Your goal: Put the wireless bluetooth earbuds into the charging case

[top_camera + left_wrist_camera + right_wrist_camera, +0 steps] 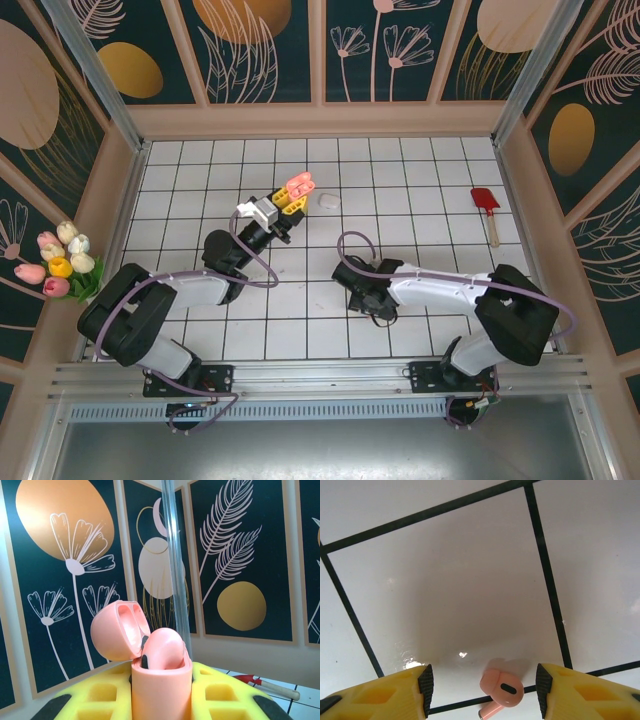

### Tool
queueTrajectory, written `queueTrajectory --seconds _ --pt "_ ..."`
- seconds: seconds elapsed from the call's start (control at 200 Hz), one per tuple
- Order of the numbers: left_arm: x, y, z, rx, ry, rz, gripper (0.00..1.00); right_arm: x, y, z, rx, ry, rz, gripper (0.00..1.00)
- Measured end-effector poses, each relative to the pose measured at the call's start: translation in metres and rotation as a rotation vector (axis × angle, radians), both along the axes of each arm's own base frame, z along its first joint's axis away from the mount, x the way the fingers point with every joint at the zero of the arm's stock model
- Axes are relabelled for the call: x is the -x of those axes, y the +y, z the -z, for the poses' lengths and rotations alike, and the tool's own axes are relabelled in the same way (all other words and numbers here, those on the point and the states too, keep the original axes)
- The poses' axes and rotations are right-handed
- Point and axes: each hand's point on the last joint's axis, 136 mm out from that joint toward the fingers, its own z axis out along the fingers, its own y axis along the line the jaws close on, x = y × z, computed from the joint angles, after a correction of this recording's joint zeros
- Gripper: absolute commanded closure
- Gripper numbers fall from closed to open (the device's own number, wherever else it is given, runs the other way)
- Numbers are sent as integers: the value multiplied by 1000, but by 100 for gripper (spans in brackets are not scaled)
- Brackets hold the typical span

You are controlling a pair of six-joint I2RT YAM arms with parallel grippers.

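A salmon-pink charging case (161, 690) stands upright between the yellow fingers (95, 695) of my left gripper (161, 702), which is shut on it. Its lid (117, 630) is hinged open to the left, and one pink earbud (165, 647) sits in the case body. From above, that left gripper (285, 205) holds the case (299, 186) raised over the middle rear of the table. My right gripper (484, 692) points down at the tiles with its jaws open. A second pink earbud (502, 690) lies on a black grout line between its pads (543, 687), touching neither.
A white oval case-like object (327, 201) lies just right of the held case. A red spatula (487, 205) rests at the far right. A bunch of tulips (62, 262) sits against the left wall. Patterned panels enclose the tiled table (420, 170).
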Motion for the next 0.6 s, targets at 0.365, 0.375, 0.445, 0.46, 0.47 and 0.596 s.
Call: queueTrajectory --seconds 0.365,0.375,0.445,0.46,0.47,0.596 --pt "-1 -1 6 2 3 1 100 9 3 8 1 24 67 45" --pt "-1 -1 6 2 3 1 100 9 3 8 0 24 68 45" --pt "-1 0 5 7 2 3 100 10 2 9 3 26 75 46" --pt "-1 0 4 8 1 3 100 10 2 9 3 26 77 46" --pt "-1 0 4 8 0 3 100 10 1 9 4 26 77 46" --pt "0 0 3 14 -3 4 100 12 -2 11 10 30 91 47"
